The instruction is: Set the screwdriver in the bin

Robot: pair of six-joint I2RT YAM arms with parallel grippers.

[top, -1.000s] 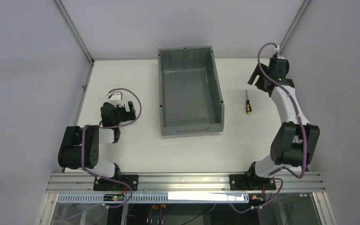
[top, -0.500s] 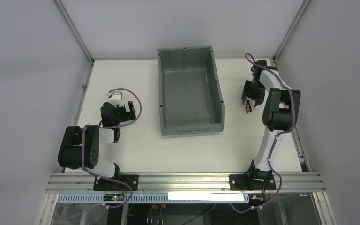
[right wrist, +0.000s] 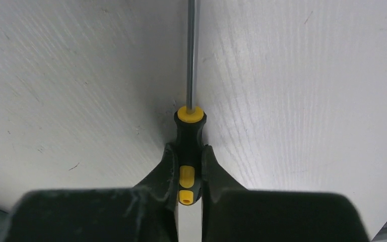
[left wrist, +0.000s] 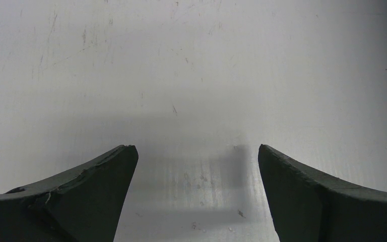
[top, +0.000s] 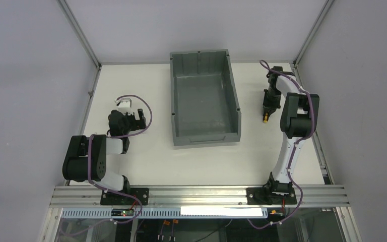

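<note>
The screwdriver (right wrist: 189, 146) lies on the white table right of the bin, its black and yellow handle pinched between both fingers of my right gripper (right wrist: 188, 154), its thin shaft pointing away from the camera. From above only the yellow end of the screwdriver (top: 266, 120) shows below the right gripper (top: 267, 108), which is shut on it. The dark grey bin (top: 204, 99) stands in the middle of the table, with nothing in it. My left gripper (top: 135, 115) rests at the left, well away from both; its fingers (left wrist: 101, 171) stand apart over bare table.
Metal frame posts (top: 79, 34) rise at the table's back corners, and grey walls close in both sides. The right arm's elbow (top: 299, 113) stands close to the table's right edge. An aluminium rail (top: 196, 194) carries both arm bases at the near edge.
The right arm swung in from the back right and came down over the screwdriver, and its fingers closed on the handle. The left arm has not moved.
</note>
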